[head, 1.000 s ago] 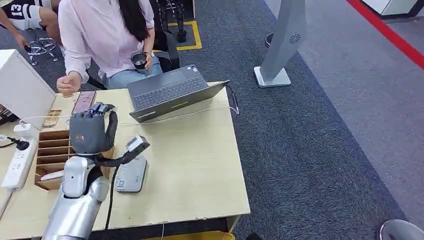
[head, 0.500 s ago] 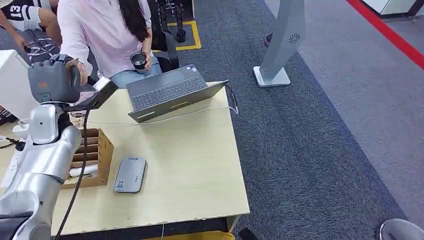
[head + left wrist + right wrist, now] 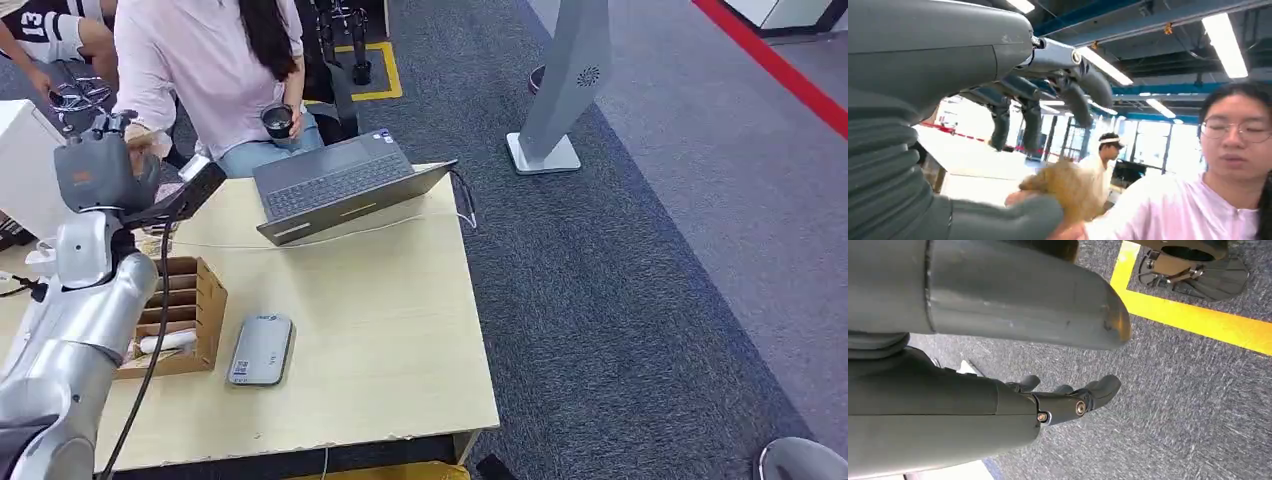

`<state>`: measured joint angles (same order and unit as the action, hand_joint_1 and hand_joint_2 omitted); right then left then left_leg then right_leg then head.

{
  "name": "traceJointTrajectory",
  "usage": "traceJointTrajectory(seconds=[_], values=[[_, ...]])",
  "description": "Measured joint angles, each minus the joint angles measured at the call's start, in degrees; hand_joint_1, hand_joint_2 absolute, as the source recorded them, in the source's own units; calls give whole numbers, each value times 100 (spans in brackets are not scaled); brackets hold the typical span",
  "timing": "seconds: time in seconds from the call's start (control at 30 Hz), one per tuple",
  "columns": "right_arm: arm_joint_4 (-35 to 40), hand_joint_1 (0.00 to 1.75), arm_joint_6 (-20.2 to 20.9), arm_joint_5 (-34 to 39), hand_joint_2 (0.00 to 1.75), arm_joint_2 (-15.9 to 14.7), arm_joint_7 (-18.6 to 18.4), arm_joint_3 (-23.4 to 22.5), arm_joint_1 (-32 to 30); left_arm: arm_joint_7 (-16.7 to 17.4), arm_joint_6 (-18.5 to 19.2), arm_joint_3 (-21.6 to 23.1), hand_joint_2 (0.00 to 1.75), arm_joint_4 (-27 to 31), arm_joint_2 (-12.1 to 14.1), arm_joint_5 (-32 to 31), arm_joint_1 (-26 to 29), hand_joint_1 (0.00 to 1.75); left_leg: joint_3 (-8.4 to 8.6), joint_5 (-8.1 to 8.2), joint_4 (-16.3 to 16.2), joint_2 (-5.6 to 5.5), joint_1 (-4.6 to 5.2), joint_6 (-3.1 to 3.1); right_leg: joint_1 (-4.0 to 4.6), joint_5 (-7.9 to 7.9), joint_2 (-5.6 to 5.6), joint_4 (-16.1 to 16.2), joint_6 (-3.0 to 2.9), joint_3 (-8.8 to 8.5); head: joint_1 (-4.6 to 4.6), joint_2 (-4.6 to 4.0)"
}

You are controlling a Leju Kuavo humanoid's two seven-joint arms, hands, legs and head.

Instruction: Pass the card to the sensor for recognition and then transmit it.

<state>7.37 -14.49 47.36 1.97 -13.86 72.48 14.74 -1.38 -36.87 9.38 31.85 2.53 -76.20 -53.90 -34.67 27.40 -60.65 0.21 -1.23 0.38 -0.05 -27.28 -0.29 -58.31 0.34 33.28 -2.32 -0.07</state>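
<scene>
1 left hand (image 3: 100,172) raised w/ card (image 3: 1068,187), 1 laptop (image 3: 340,185), 1 sensor (image 3: 260,349)

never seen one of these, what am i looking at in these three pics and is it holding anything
It is a humanoid robot with two silver arms ending in grey hands. The wide picture looks down from its head; the other two come from cameras at its wrists. Its left hand is raised towards a seated person, and in the left wrist view a blurred tan thing sits at its thumb, with the person's hand just below; I cannot tell who holds it. The right hand hangs over carpet, holding nothing. The table carries a laptop, a wooden slotted box and a flat grey device.
</scene>
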Motion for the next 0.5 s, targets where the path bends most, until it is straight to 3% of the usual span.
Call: traceJointTrajectory(seconds=[0.23,0.37,0.5], values=[[0,0,-2,72,0,0,11,0,-4,-274,-224,-4,175,24,-11,29,96,0,2,0,0,1,0,0,0,0,1,0,0,0,0,0],[-2,0,-37,212,0,-2,98,0,-55,-612,-269,-4,175,768,-98,121,699,0,1,1,0,1,1,0,-1,-2,0,2,2,0,0,0],[-2,0,-133,389,0,-20,234,-7,-157,-914,-274,7,175,2051,-153,394,1707,0,1,10,1,14,4,-3,-8,-5,16,3,3,2,0,0]])
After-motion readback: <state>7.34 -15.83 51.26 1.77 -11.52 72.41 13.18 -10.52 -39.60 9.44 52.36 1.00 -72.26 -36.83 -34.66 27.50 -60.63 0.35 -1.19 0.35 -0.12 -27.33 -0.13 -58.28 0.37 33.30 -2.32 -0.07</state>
